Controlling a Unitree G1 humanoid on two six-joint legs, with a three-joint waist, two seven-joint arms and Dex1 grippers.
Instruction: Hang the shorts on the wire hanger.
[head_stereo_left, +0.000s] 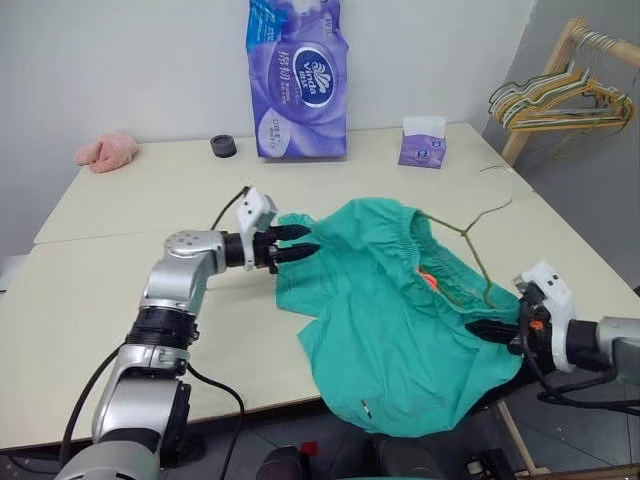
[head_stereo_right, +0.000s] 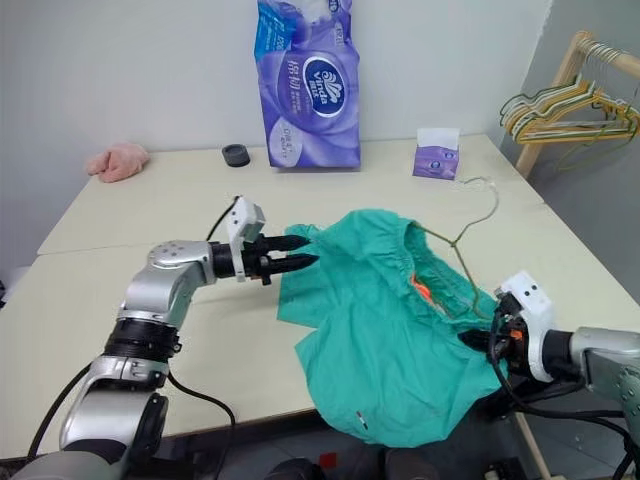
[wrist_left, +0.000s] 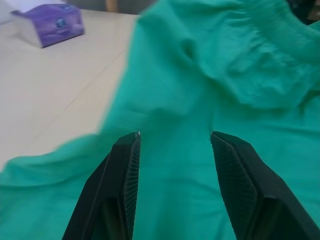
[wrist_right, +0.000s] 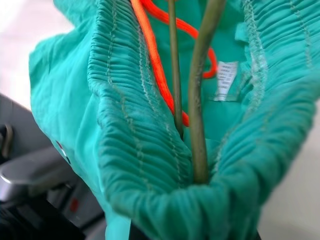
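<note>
While the shorts (head_stereo_left: 400, 310) lie crumpled right of centre in the head views, draped over the near table edge, the wire hanger (head_stereo_left: 478, 240) is already partly threaded: its hook pokes out toward the upper right of the cloth, and its thin wires run down inside the gathered waistband next to the orange drawstring (wrist_right: 155, 60).

Step in hand, as I judge it: seating the shorts on the hanger, roughly midway.

- Right gripper (head_stereo_left: 497, 327), lower right of frame: fingers pinched together on the waistband. In the right wrist view the hanger wire ends at that same bunch of cloth; whether the wire is caught in the pinch too, I cannot tell.
- Left gripper (head_stereo_left: 295, 243), centre left: fingers apart, tips at the far-left edge of the shorts. The left wrist view shows the two black fingers (wrist_left: 120, 180) spread over green cloth, clamped on nothing.

Next move probably calls for the right gripper to carry the shorts off to the right, toward the rack, while the left hand stays open and empty. Risk: the thin wire could slip out of the waistband.

Count:
- shorts: one
- dark wire hanger: one
- pink fluffy cloth (head_stereo_left: 106, 152): one, upper left
- black ring-shaped object (head_stereo_left: 224, 146): one
- purple tissue multipack (head_stereo_left: 296, 80): one, top centre
- small purple tissue box (head_stereo_left: 422, 142): one
- pale hangers (head_stereo_left: 560, 100) bunched on a wooden rack, upper right: several, too tangled to count
- tables (head_stereo_left: 120, 290): two, pushed together
</note>
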